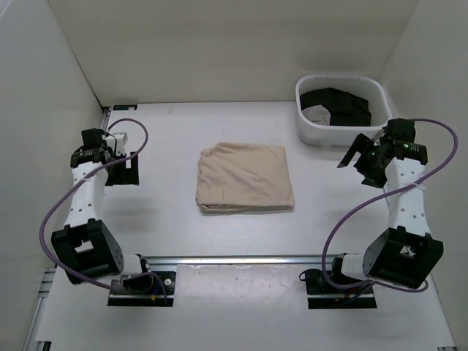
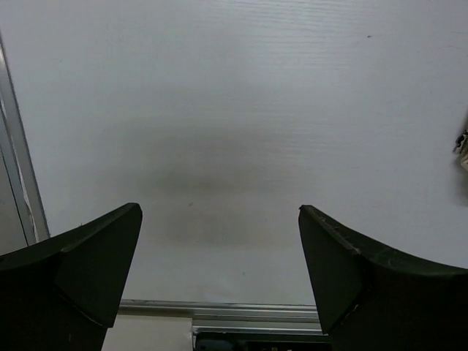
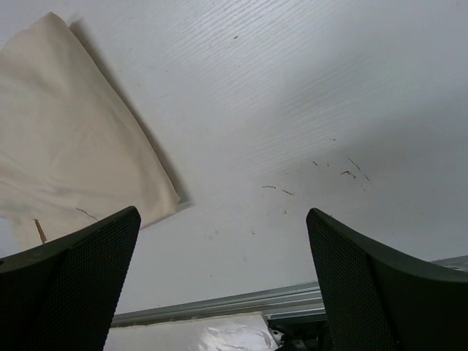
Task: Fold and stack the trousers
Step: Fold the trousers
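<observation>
The beige trousers (image 1: pixel 244 177) lie folded into a compact rectangle in the middle of the table, touched by neither arm. Part of the fold shows at the upper left of the right wrist view as tan trousers (image 3: pixel 66 131). My left gripper (image 1: pixel 123 155) hovers at the table's left side, open, with only bare white table between its fingers (image 2: pixel 88 270). Well to the right of the cloth, in front of the basket, my right gripper (image 1: pixel 352 152) hangs open and empty, its meshed fingers (image 3: pixel 365 278) spread wide.
A white basket (image 1: pixel 307 128) with dark clothing inside stands at the back right, close behind the right gripper. White walls enclose the table on three sides. An aluminium rail (image 1: pixel 241 258) runs across the near edge by the arm bases.
</observation>
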### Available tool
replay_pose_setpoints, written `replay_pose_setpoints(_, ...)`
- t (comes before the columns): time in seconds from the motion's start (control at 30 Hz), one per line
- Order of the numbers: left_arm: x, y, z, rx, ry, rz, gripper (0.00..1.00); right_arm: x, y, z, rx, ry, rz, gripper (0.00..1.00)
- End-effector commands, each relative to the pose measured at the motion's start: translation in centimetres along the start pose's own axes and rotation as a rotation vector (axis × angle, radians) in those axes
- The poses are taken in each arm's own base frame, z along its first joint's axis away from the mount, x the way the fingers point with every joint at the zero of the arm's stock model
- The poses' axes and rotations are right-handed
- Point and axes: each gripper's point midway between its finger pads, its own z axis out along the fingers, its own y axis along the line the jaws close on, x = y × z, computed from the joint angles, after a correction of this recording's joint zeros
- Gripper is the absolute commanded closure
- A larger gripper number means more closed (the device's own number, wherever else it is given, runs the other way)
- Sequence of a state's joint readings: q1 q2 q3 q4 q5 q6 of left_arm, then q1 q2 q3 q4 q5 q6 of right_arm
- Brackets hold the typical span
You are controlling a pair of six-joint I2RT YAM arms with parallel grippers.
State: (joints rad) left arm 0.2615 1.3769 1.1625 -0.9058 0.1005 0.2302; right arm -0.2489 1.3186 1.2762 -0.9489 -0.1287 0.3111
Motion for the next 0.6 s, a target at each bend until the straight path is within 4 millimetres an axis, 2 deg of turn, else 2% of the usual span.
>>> replay_pose_setpoints(0.0,-0.3,0.0,-1.7,-0.002,-0.077,-0.049,0.0,-1.0,0.3,-1.8,-0.001,-0.055,0.002,0.01)
replay_pose_setpoints(0.13,0.0,-0.1,-1.8,-0.002,-0.077,-0.058,0.0,-0.6,0.2,-1.9,0.002,-0.046,0.003,0.01)
replay_pose_setpoints(0.33,-0.9,0.1,-2.5,-0.009,-0.107,-0.054,0.0,-0.4,0.4,-2.7,-0.005,-0.066,-0.001,0.01)
replay_pose_setpoints(0.57,-0.4,-0.1,-2.6,-0.008,-0.107,-0.063,0.0,-0.2,0.4,-3.3,-0.01,-0.083,-0.004,0.01)
